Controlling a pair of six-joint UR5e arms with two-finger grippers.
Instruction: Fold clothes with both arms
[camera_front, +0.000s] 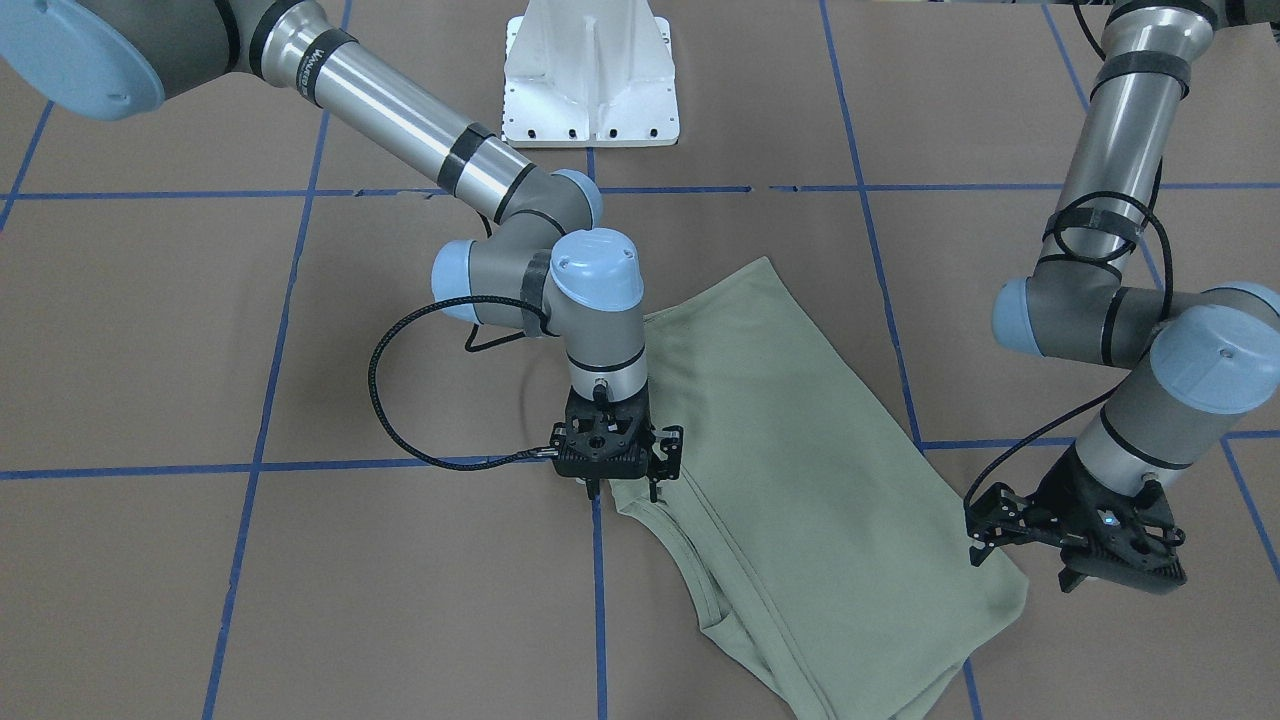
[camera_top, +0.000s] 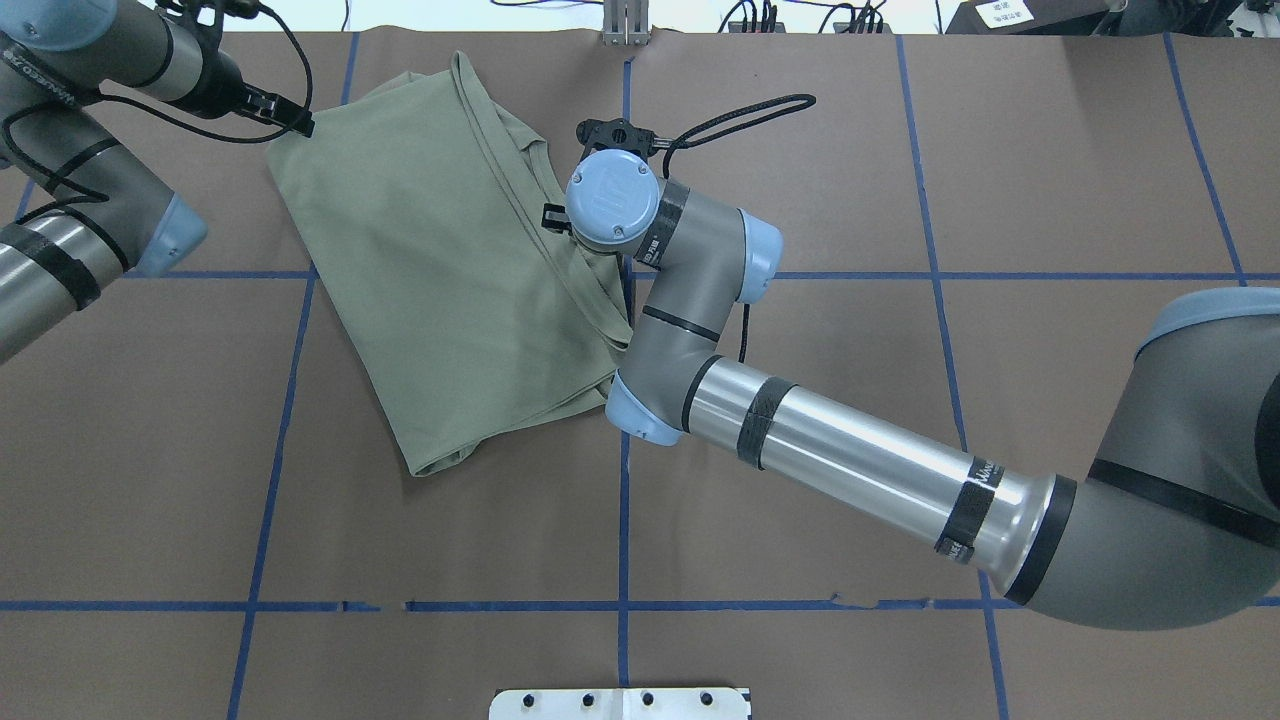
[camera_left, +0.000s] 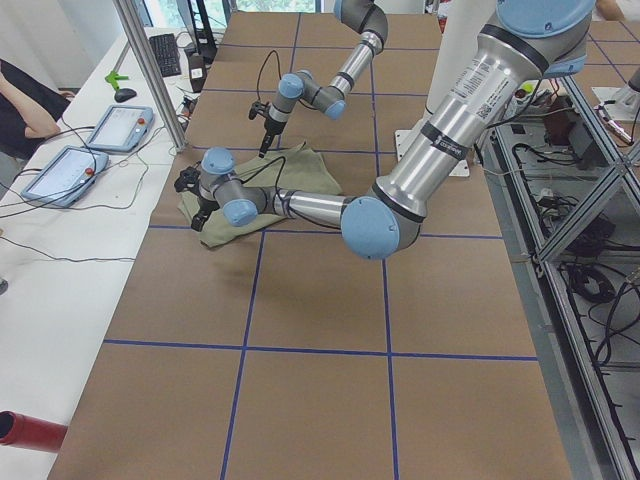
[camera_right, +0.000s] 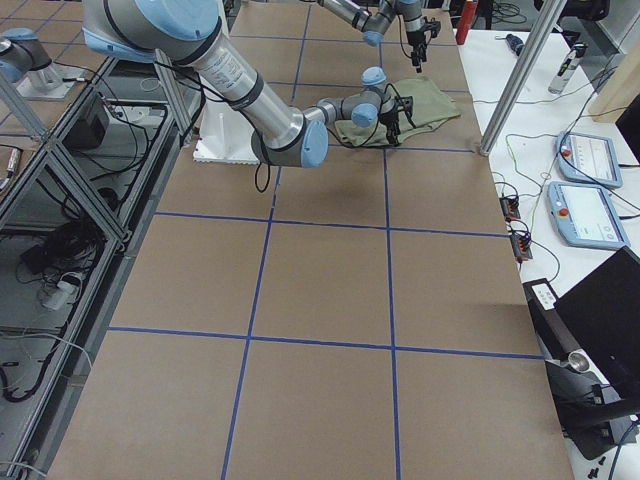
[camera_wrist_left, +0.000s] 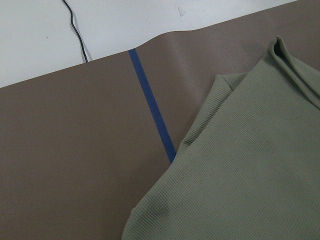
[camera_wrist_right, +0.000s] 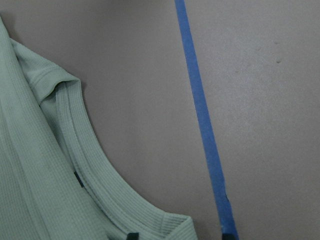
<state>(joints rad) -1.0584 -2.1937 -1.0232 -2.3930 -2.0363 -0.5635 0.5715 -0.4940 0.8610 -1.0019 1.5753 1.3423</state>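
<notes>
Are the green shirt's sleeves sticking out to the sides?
No, the shirt lies folded into one long shape, and no sleeves stick out from it.

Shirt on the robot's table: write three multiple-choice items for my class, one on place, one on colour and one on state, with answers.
1. Where is the right gripper relative to the shirt? A at its collar edge; B at its hem; C far from it.
2. What colour are the tape lines? A red; B blue; C yellow.
3. How is the shirt? A lying flat; B hanging in the air; C rolled into a ball.
Answers: 1 A, the right wrist view looks straight down on the collar. 2 B, the lines are blue in every view. 3 A, it lies spread on the table.
</notes>
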